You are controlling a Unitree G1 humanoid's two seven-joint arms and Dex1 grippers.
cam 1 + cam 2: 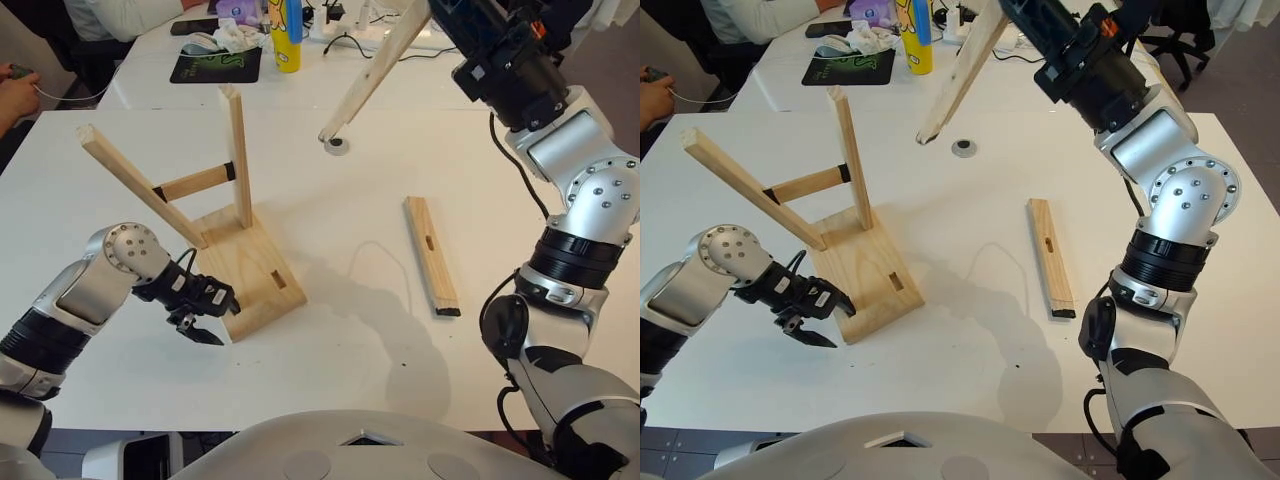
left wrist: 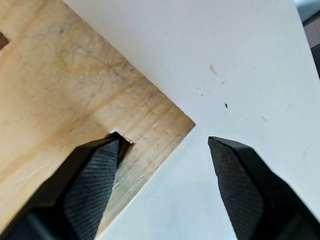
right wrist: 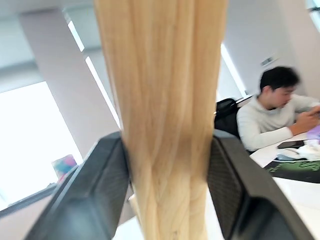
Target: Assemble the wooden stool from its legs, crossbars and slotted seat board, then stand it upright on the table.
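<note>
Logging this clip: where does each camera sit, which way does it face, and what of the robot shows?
Eye views: on the head, facing forward and down over the table; both arms show.
Left wrist view: over the open left gripper, facing the seat board corner.
Right wrist view: along the right gripper, shut on a leg.
Shared: head and left wrist views show the seat board.
</note>
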